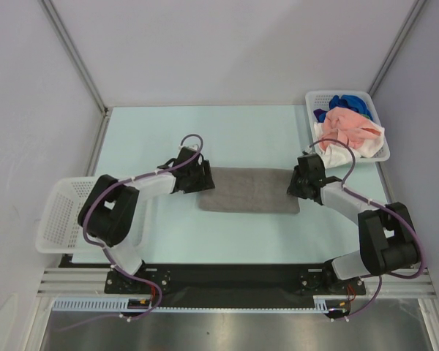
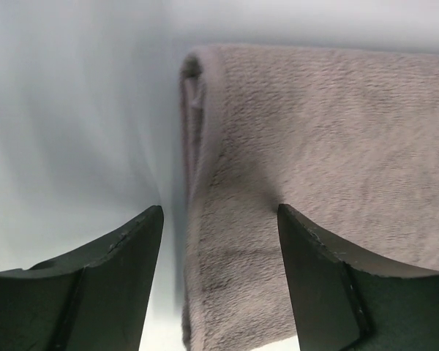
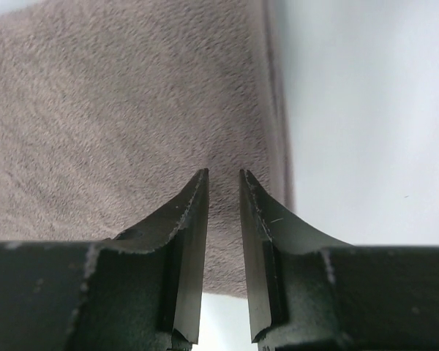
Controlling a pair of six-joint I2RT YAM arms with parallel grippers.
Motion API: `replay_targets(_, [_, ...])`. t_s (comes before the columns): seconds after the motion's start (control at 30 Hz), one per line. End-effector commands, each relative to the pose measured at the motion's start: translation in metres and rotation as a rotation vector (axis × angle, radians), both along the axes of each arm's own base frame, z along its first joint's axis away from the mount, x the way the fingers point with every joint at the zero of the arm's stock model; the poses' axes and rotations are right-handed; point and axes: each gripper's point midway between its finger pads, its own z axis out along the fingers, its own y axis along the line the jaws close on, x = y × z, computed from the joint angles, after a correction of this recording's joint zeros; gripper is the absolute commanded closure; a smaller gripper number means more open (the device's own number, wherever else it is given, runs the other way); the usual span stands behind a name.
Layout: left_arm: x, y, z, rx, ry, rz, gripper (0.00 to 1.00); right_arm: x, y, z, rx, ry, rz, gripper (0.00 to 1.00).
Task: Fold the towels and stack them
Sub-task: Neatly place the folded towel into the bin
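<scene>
The table carried one grey towel, spread flat midway between the arms; I judged it sat there so each arm could reach one short end. It looked already folded into a long strip, with a doubled edge showing in the left wrist view. The far basket held the waiting towels in a heap, pink, blue and white, well apart from the work. The near basket stood beside the left arm's base.

The left gripper hung low at the towel's left end, jaws spread wide and straddling the edge: one finger over bare table, the other over cloth. The right gripper was at the right end, just inside the edge, jaws nearly together with a thin slit between. I could not tell whether cloth was nipped in it.
</scene>
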Motion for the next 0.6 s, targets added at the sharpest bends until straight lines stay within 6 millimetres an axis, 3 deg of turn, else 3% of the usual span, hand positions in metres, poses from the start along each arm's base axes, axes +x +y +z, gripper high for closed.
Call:
replay_targets(0.0, [-0.012, -0.009, -0.018, -0.062, 0.056, -0.04, 0.3, 0.011, -0.01, 0.007, -0.016, -0.053, -0.021, 0.72])
replay_targets(0.3, [-0.03, -0.006, -0.048, -0.035, 0.142, -0.031, 0.38, 0.016, -0.012, 0.009, -0.006, -0.06, -0.027, 0.72])
replay_targets(0.5, [-0.036, -0.009, -0.062, 0.013, 0.171, -0.032, 0.61, 0.019, -0.01, 0.013, 0.002, -0.064, -0.025, 0.72])
replay_targets(0.57, [-0.036, -0.01, -0.063, 0.025, 0.17, -0.033, 0.75, 0.02, -0.009, 0.017, 0.004, -0.065, -0.02, 0.72])
